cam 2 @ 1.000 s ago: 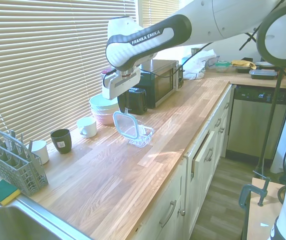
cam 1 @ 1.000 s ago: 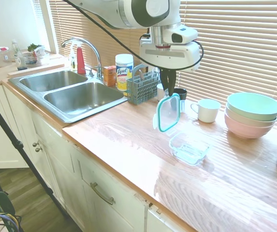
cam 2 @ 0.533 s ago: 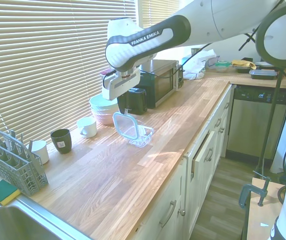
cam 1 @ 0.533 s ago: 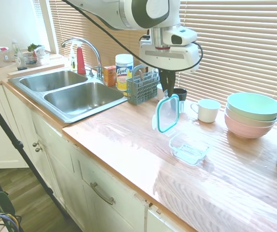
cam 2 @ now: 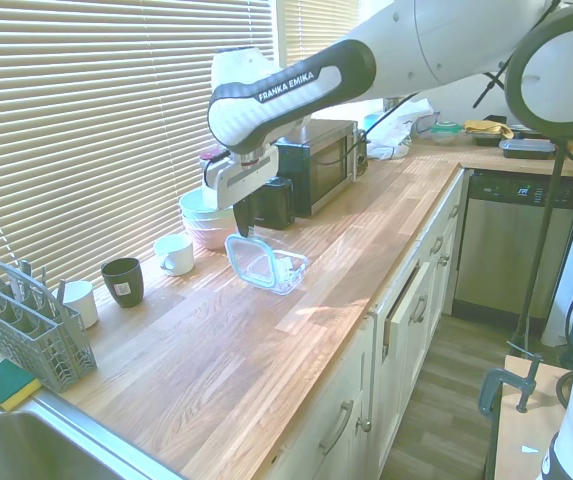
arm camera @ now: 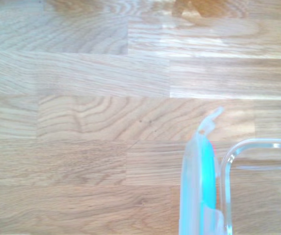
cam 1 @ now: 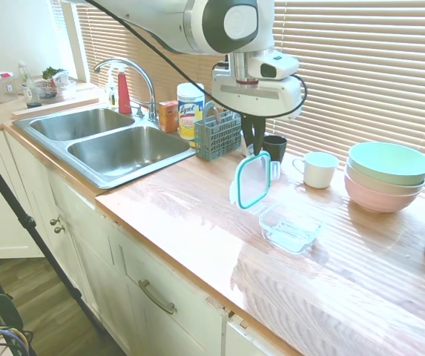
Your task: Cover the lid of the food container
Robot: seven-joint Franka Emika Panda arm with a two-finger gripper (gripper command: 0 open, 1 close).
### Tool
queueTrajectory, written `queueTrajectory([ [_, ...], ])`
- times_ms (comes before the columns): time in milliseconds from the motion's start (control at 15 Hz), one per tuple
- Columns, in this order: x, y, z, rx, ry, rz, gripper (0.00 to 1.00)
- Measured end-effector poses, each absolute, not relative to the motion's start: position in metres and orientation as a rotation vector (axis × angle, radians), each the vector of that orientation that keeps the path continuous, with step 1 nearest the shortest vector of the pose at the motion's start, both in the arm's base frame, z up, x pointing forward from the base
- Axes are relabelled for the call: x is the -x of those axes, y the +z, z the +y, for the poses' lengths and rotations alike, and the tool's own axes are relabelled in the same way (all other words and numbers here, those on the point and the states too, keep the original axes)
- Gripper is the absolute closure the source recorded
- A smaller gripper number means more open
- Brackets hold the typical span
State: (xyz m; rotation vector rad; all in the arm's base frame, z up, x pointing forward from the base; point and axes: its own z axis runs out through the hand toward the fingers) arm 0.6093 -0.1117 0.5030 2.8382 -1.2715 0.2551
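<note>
We see the end effector [cam 1: 257, 148] clenched on the top edge of the lid [cam 1: 252, 180], which hangs almost on edge, clear of the worktop [cam 1: 190, 215]. The lid is a flat rounded square of clear plastic with a teal rim and small snap tabs; in the second exterior view [cam 2: 253, 262] its lower edge hangs just beside the dish. The food container [cam 1: 290, 227] is a shallow rounded-square dish of clear glass or plastic, sitting open on the worktop just right of the lid and nearer the front edge. The wrist view shows the lid [arm camera: 199, 186] edge-on, a teal strip, right beside the dish's clear rounded rim [arm camera: 258, 147] over pale wood grain. The worktop is glossy banded wood. Farther right stand stacked bowls [cam 1: 387, 175], mint over pink, and a white cup [cam 1: 318, 169]; a dark cup [cam 1: 274, 144] stands behind the lid.
</note>
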Motion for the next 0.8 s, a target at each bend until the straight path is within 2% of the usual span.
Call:
queueTrajectory([
  [800,-0.600,0.492,-0.158,-2.837,0.253,-1.360,1.00],
])
